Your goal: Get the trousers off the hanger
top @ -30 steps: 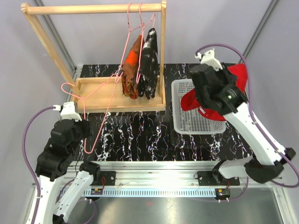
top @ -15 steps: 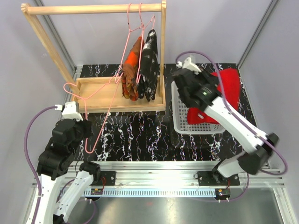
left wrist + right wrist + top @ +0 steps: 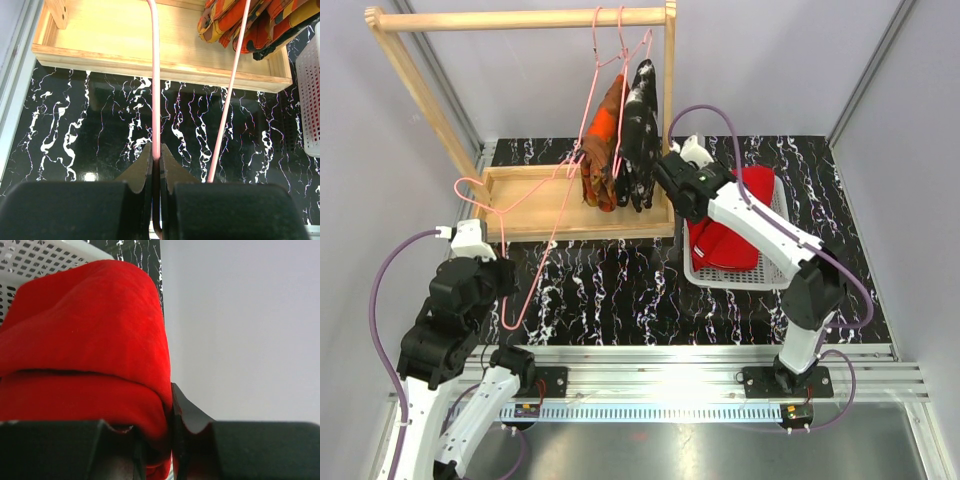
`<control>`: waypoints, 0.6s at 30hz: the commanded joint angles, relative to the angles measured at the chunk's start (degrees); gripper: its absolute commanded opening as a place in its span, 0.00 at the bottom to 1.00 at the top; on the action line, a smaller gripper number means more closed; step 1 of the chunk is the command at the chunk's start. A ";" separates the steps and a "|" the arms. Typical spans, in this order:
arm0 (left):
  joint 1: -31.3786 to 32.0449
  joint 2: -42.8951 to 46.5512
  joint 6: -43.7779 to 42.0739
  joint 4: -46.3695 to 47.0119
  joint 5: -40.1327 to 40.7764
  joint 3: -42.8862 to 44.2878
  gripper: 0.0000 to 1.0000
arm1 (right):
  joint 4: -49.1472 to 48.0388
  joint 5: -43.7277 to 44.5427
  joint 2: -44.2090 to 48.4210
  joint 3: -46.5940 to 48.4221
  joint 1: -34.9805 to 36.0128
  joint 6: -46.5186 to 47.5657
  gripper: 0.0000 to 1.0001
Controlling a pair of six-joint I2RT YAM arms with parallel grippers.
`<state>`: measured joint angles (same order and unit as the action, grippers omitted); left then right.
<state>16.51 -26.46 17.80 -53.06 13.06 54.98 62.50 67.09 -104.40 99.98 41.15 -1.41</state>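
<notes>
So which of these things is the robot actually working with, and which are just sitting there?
Job: red trousers in the right gripper; orange trousers and black trousers on hangers; bare hanger in the left gripper; basket under the red pair.
Just there: rack, table.

Bright, even light from above; the metal rail [image 3: 670, 388] glares white (quite harshly), wrist views blur close in.

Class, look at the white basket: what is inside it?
The red trousers lie in the white basket, with the right pincer shut on them. The cloth covers whatever lies beneath it.
</notes>
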 commanded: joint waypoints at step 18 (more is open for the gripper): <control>0.28 -0.17 -0.22 3.66 -0.40 0.13 0.00 | 19.24 11.04 25.21 6.37 2.10 -2.55 0.00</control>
<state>16.60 -26.48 17.80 -53.04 13.06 54.96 76.84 71.09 -81.60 104.77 42.72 -3.75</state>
